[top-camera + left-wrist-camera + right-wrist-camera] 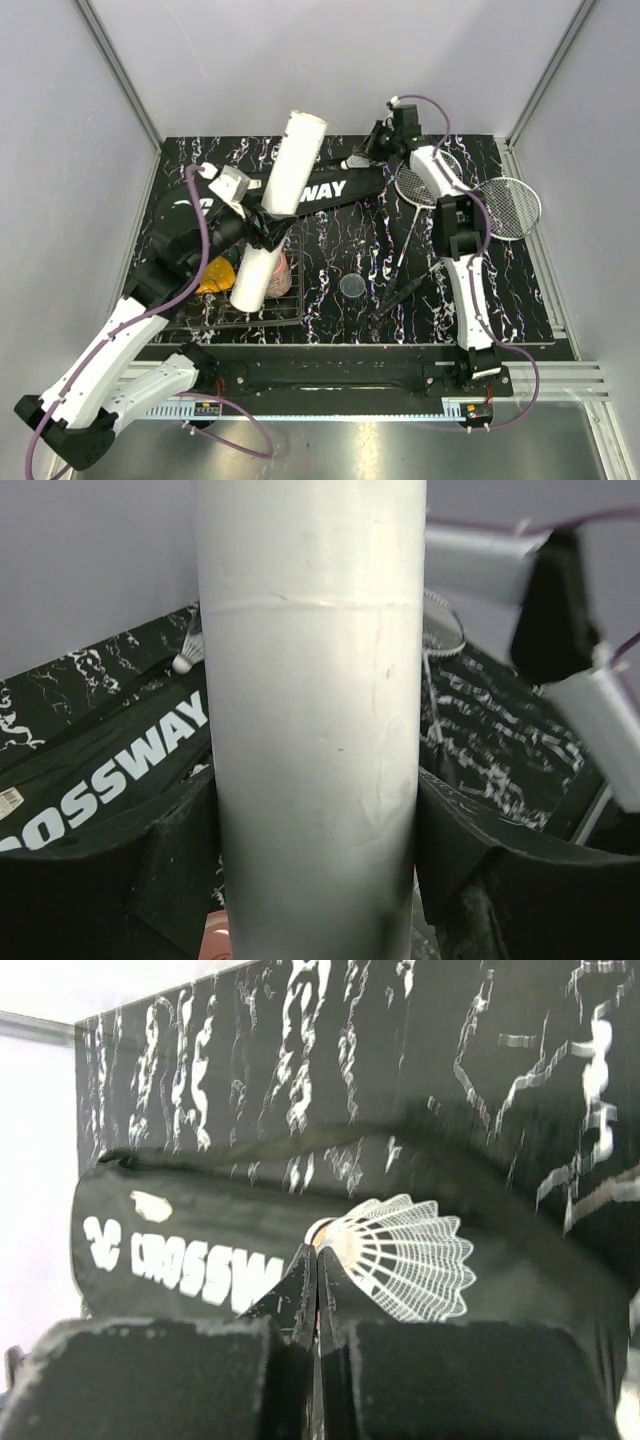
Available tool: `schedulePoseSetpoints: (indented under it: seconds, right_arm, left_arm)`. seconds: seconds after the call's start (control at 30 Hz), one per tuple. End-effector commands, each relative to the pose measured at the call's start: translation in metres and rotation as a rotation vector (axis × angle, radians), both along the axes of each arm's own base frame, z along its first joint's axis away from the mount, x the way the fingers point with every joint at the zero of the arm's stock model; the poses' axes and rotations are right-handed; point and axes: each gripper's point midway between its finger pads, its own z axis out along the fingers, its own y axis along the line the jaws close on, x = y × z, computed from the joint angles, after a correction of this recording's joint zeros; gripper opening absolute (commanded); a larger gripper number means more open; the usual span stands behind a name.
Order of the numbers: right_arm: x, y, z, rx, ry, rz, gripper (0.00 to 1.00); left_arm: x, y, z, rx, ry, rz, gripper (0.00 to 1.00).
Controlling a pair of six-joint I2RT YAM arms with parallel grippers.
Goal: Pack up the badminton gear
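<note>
My left gripper (262,226) is shut on the white tube (280,205) and holds it tilted above the table. In the left wrist view the tube (310,680) fills the middle between the black fingers (170,865) of that gripper (315,840). The long black CROSSWAY bag (335,190) lies across the back of the table. My right gripper (362,157) is shut on a white shuttlecock (351,161) just above the bag. The right wrist view shows the closed gripper (317,1260) pinching the shuttlecock (405,1255) near its cork, over the bag (180,1250). Two rackets (428,176) (508,207) lie at the right.
A pink cup (286,274) and a yellow-black object (213,276) sit on a wire rack (245,312) under the tube's lower end. A small round lid (352,287) lies mid-table. Grey walls enclose the table on three sides.
</note>
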Motion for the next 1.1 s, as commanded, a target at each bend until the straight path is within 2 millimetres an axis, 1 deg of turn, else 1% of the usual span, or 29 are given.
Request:
schedulePoseSetpoints:
  seconds: [0.0, 0.07, 0.1, 0.17, 0.2, 0.27, 0.3, 0.33, 0.37, 0.4, 0.47, 0.5, 0.57, 0.6, 0.67, 0.7, 0.77, 0.8, 0.83, 0.93, 1.07]
  right_arm:
    - [-0.091, -0.026, 0.205, -0.022, -0.155, 0.017, 0.00]
    - [-0.133, -0.027, 0.224, 0.002, -0.152, 0.066, 0.00]
    - [-0.171, -0.032, 0.241, 0.014, -0.165, 0.084, 0.00]
    - [-0.209, -0.037, 0.253, 0.011, -0.194, 0.121, 0.00]
    - [-0.242, -0.045, 0.264, 0.005, -0.222, 0.129, 0.00]
    - [-0.277, -0.048, 0.277, 0.006, -0.267, 0.173, 0.00]
    - [-0.302, -0.051, 0.288, 0.023, -0.295, 0.193, 0.00]
    - [-0.320, -0.046, 0.295, 0.057, -0.299, 0.246, 0.00]
    - [-0.333, -0.045, 0.301, 0.073, -0.306, 0.272, 0.00]
    - [-0.354, -0.045, 0.311, 0.083, -0.310, 0.296, 0.00]
    - [-0.372, -0.046, 0.318, 0.063, -0.330, 0.323, 0.00]
    - [-0.391, -0.046, 0.329, 0.065, -0.348, 0.349, 0.00]
    - [-0.406, -0.044, 0.339, 0.078, -0.374, 0.385, 0.00]
    - [-0.418, -0.045, 0.350, 0.085, -0.403, 0.396, 0.00]
    - [-0.427, -0.045, 0.359, 0.092, -0.424, 0.406, 0.00]
    - [-0.433, -0.047, 0.366, 0.092, -0.442, 0.410, 0.00]
    - [-0.434, -0.049, 0.368, 0.075, -0.452, 0.406, 0.00]
    - [-0.434, -0.050, 0.370, 0.066, -0.450, 0.401, 0.00]
    - [-0.433, -0.050, 0.370, 0.061, -0.456, 0.402, 0.00]
    - [-0.432, -0.050, 0.373, 0.051, -0.454, 0.403, 0.00]
    - [-0.439, -0.040, 0.374, 0.086, -0.430, 0.454, 0.00]
  left_arm:
    - [0.001, -0.004, 0.020, 0.094, -0.138, -0.053, 0.20]
    - [0.001, -0.005, 0.020, 0.110, -0.175, -0.058, 0.20]
    - [0.002, -0.005, 0.011, 0.135, -0.191, -0.066, 0.20]
    - [-0.004, -0.005, 0.012, 0.139, -0.231, -0.085, 0.20]
    - [-0.005, -0.005, 0.004, 0.166, -0.249, -0.099, 0.20]
    - [-0.017, -0.007, 0.002, 0.182, -0.283, -0.152, 0.19]
    - [-0.020, -0.008, -0.004, 0.214, -0.307, -0.181, 0.19]
    - [-0.026, -0.009, -0.006, 0.231, -0.327, -0.209, 0.18]
    - [-0.034, -0.012, -0.015, 0.256, -0.320, -0.263, 0.18]
    - [-0.036, -0.011, -0.016, 0.281, -0.340, -0.277, 0.18]
    - [-0.039, -0.009, -0.024, 0.315, -0.329, -0.289, 0.17]
    - [-0.039, -0.008, -0.027, 0.327, -0.332, -0.291, 0.15]
    - [-0.046, -0.009, -0.029, 0.328, -0.351, -0.321, 0.14]
    - [-0.049, -0.009, -0.032, 0.332, -0.349, -0.334, 0.14]
    - [-0.053, -0.011, -0.036, 0.337, -0.333, -0.363, 0.14]
    - [-0.054, -0.012, -0.035, 0.345, -0.340, -0.372, 0.13]
    - [-0.054, -0.013, -0.043, 0.362, -0.306, -0.396, 0.13]
    - [-0.055, -0.013, -0.041, 0.368, -0.310, -0.401, 0.13]
    - [-0.054, -0.013, -0.046, 0.379, -0.294, -0.408, 0.13]
    - [-0.051, -0.014, -0.049, 0.390, -0.281, -0.402, 0.12]
    - [-0.048, -0.016, -0.049, 0.391, -0.267, -0.400, 0.11]
